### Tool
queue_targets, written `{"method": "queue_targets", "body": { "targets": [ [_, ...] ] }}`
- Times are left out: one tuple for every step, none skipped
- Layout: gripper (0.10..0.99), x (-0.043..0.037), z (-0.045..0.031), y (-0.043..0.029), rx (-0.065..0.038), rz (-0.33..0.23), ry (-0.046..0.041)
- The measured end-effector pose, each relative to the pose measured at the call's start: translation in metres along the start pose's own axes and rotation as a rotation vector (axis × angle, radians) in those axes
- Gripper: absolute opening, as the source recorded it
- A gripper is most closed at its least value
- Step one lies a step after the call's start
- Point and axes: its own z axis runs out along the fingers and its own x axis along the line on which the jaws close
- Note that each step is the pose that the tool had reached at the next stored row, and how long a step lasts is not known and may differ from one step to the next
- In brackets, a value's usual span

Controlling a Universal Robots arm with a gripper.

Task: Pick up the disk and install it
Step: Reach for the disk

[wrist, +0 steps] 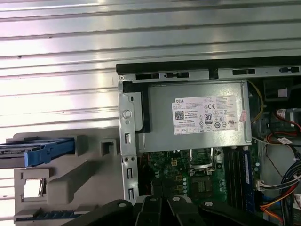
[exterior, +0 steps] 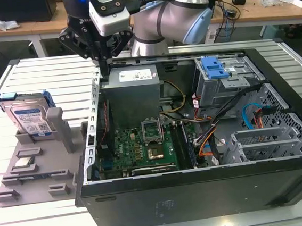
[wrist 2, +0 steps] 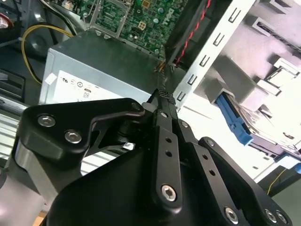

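Gripper (exterior: 105,73) hangs over the back wall of the open PC case (exterior: 201,193), upper left of the exterior frame, tips just beside the grey power supply (exterior: 132,91). Jaws pinched together, nothing between them. Second wrist view shows the fingertips (wrist 2: 164,100) meeting over the supply's corner.

Disk (exterior: 27,117) not picked. It stands on edge in the grey fixture (exterior: 38,166) on the slatted table (exterior: 45,75), at the exterior view's left, outside the case and well apart from the gripper. Label faces the camera, blue rails round the edges. First wrist view has it edge-on (wrist: 40,151). Drive cage (exterior: 228,81) with its blue latch (exterior: 213,67) sits upper right of the exterior frame.

My read: step in hand is the approach to the pick. To do it well:
- clear the case wall first
- spread the jaws before descending
- square them across the disk's flat faces
- take the top edge near its middle
- stay off the fixture's upright post (exterior: 59,127) just beside it
- pull straight along the slot so the rails don't bind
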Motion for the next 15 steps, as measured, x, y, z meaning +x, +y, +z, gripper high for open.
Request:
{"method": "queue_targets", "body": {
  "targets": [
    [0.106, 0.0029, -0.0001, -0.0002, 0.000, 0.000, 0.0000],
    [0.106, 0.0050, -0.0002, -0.0004, 0.000, 0.000, 0.0000],
    [0.106, 0.0065, -0.0002, -0.0005, 0.000, 0.000, -0.0001],
    [0.106, 0.0081, -0.0002, -0.0006, 0.000, 0.000, 0.0000],
    [0.106, 0.0096, -0.0003, -0.0007, 0.000, 0.000, 0.0000],
    [0.106, 0.0113, -0.0003, -0.0008, 0.000, 0.000, -0.0001],
    [0.106, 0.0129, -0.0004, -0.0010, 0.000, 0.000, 0.0000],
    [0.106, 0.0150, -0.0004, -0.0011, 0.000, 0.000, 0.0000],
    [0.106, 0.0166, -0.0005, -0.0012, 0.000, 0.000, 0.0000],
    [0.106, 0.0196, -0.0005, -0.0015, 0.000, 0.000, 0.0000],
    [0.106, 0.0221, -0.0006, -0.0016, 0.000, 0.000, 0.0000],
    [0.106, 0.0270, -0.0007, -0.0020, 0.000, 0.000, 0.0000],
    [0.106, 0.0282, -0.0007, -0.0021, 0.000, 0.000, 0.0000],
    [0.106, 0.0302, -0.0008, -0.0022, 0.000, 0.000, -0.0001],
    [0.106, 0.0322, -0.0009, -0.0024, 0.000, 0.000, 0.0000]
  ]
}}
